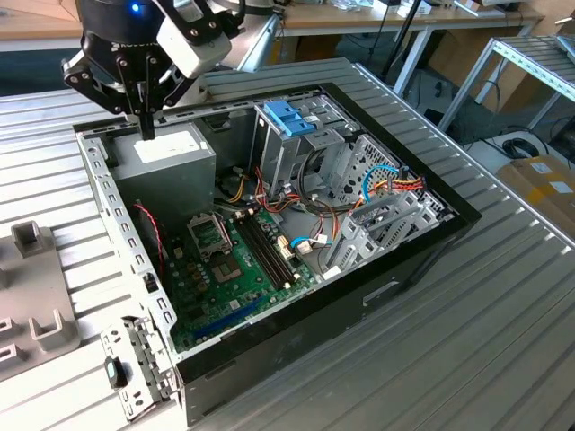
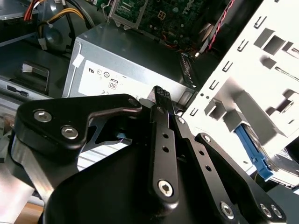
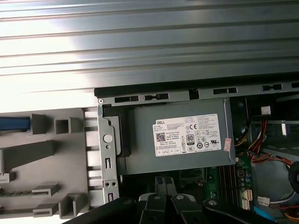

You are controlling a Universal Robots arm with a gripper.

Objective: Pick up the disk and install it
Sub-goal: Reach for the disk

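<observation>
The gripper (image 1: 144, 126) hangs over the grey box with a white sticker (image 1: 166, 157), in one corner of the open computer case (image 1: 404, 269). Its fingers are pressed together and they hold nothing. The disk (image 3: 13, 123) sits apart from it, in the grey holder tray (image 3: 70, 163) just beside the case. Of the disk I can see a long blue plastic edge in both wrist views; its label I cannot tell.
</observation>
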